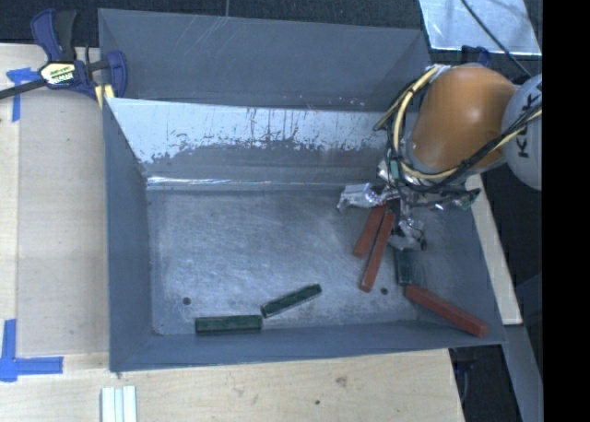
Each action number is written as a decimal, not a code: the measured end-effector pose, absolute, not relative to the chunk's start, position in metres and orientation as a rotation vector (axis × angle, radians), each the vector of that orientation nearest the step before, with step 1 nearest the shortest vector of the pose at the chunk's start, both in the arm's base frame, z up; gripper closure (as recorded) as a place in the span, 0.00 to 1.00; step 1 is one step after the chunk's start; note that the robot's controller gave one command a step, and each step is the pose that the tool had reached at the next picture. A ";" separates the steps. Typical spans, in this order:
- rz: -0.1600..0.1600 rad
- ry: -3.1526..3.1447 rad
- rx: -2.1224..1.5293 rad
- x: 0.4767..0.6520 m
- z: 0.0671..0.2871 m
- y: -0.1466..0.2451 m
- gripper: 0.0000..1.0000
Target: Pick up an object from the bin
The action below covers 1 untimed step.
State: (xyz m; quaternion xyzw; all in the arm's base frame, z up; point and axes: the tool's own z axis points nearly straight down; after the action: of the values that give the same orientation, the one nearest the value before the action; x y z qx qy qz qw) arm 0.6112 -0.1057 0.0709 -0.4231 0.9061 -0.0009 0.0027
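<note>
pincer [403, 227]: we see it over the red-brown sticks [373, 243], right side of bin [127, 227]
grip: we can't tell

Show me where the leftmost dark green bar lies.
In the camera view, the dark green bar lies in the bin by its near wall, left of centre; a second, tilted green stick sits at its right end.
</note>
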 end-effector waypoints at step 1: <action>-0.001 2.845 -1.320 0.612 0.072 -0.106 1.00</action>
State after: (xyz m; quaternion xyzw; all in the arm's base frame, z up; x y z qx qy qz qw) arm 0.6118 -0.1063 0.0724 -0.4208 0.9071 -0.0004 0.0028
